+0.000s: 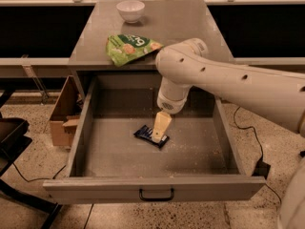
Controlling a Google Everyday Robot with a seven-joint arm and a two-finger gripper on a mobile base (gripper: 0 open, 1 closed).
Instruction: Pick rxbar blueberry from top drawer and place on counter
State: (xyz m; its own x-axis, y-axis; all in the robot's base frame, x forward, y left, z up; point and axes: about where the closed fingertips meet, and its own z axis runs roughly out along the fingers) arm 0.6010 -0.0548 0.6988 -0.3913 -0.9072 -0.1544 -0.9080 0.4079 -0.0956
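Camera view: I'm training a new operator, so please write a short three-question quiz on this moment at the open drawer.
1. True or false: the dark navy rectangular snack bar lies on the flat grey counter.
2. The tan two-finger gripper is: A) over the counter; B) down inside the open grey metal drawer, at the bar; C) out of view.
3. Which two things sit on the counter?
Key: 1 false, it lies on the drawer floor; 2 B; 3 the round white bowl and the green crinkled bag.
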